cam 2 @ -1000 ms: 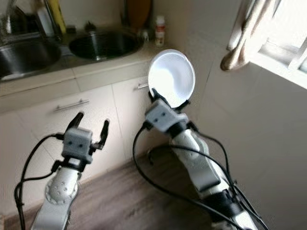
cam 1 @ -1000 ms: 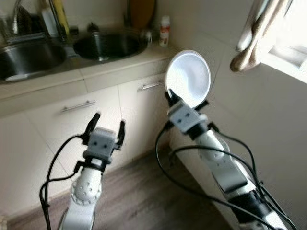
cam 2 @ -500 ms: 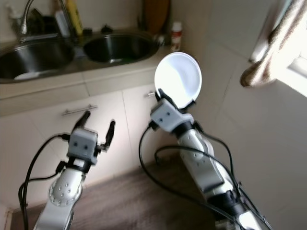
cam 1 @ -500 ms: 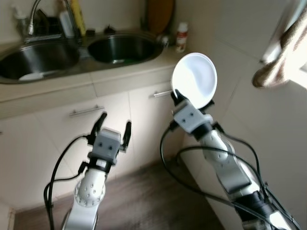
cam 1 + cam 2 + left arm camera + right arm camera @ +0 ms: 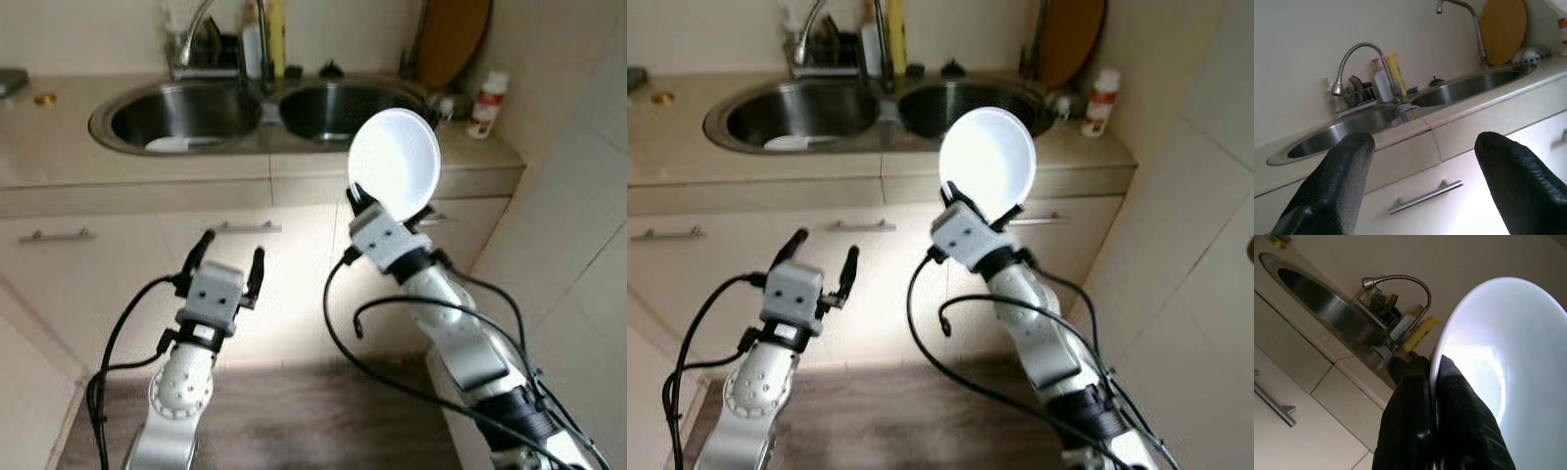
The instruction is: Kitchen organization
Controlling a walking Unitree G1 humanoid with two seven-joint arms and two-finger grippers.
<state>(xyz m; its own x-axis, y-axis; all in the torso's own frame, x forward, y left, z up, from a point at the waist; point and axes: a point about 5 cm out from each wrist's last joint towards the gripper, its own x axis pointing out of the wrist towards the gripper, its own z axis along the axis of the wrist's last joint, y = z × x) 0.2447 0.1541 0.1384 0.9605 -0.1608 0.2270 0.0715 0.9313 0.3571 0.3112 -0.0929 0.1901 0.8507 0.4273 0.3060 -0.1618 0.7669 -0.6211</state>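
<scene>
Right gripper (image 5: pixel 355 199) fingers pinch the rim of a white bowl (image 5: pixel 394 163) held upright before the sink (image 5: pixel 186 116) — likely stiff, smooth, breakable; left gripper (image 5: pixel 229 259) hangs open, empty

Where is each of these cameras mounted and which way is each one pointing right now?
Left and right eye views: on the head, looking forward and down at the double sink and cabinets, with both arms.
Left wrist view: along the open left gripper, toward the faucet.
Right wrist view: along the right gripper pinching the white bowl.
Shared: sink, faucet, yellow bottle.
</scene>
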